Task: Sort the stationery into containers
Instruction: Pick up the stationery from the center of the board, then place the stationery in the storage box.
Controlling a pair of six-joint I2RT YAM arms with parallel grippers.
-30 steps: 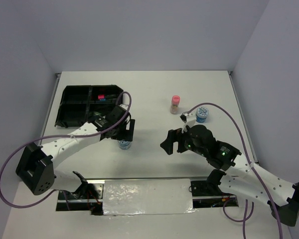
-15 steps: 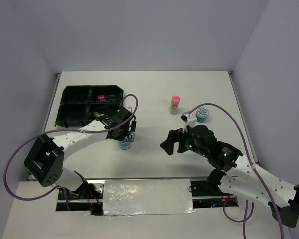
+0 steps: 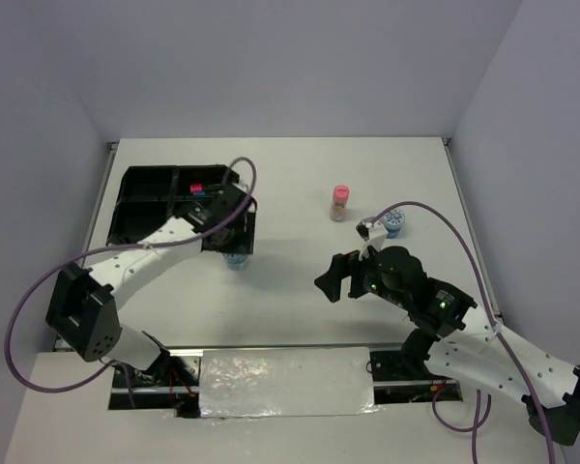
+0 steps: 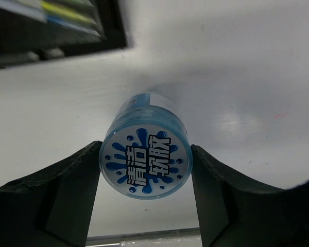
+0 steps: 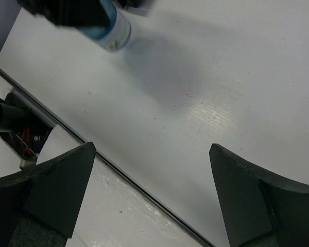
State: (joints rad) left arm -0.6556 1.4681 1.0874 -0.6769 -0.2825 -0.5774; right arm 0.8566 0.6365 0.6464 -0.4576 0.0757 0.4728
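In the left wrist view a round blue-white tin [image 4: 146, 165] with a splash-print lid sits between both fingers of my left gripper [image 4: 144, 150], which is shut on it, a soft shadow beneath it. From above, the tin [image 3: 237, 259] hangs under the left gripper [image 3: 234, 242], just off the black tray's front right corner. My right gripper [image 3: 337, 276] stands open over bare table, nothing between its fingers [image 5: 51, 190]. A second tin [image 3: 393, 221] and a pink-capped bottle [image 3: 340, 202] stand at the back right.
The tray's compartments hold pens [image 4: 67, 11] and small pink and blue pieces [image 3: 197, 189]. The right wrist view shows the table's front edge [image 5: 123, 177] and the left gripper with its tin [image 5: 113, 31] at top left. Grey walls enclose the table.
My left gripper has closed onto the tin and carried it back and slightly left, toward the tray. The right arm has barely shifted and stays open.
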